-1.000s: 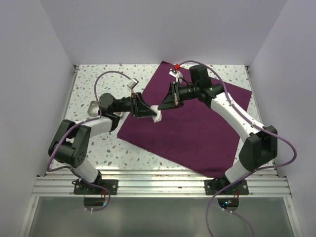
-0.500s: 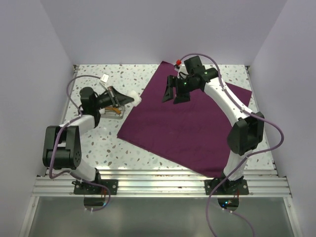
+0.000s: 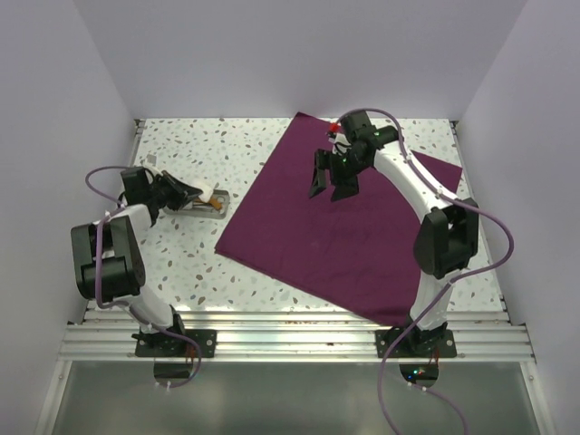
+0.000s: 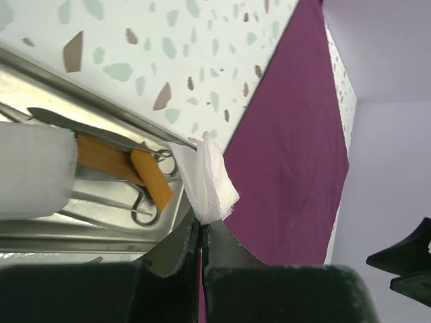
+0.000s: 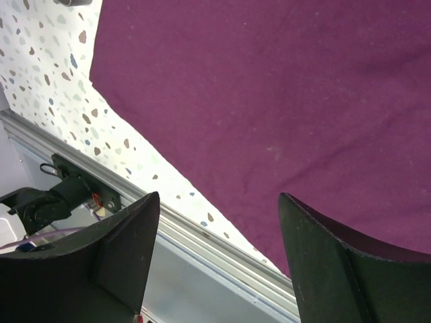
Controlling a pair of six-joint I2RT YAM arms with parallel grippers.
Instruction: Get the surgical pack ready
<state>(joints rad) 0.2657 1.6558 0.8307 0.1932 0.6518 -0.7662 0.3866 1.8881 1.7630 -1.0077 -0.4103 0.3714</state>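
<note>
The left gripper (image 4: 202,232) is clamped on a folded white gauze (image 4: 210,176) by the metal tray's (image 4: 81,232) corner. Its wrist view shows the orange-handled instruments (image 4: 108,156) inside. Beside the tray, the purple cloth (image 3: 344,240) lies flat on the table (image 3: 199,263). Farther back, the right gripper (image 3: 332,181) hangs above the cloth, fingers wide apart.
</note>
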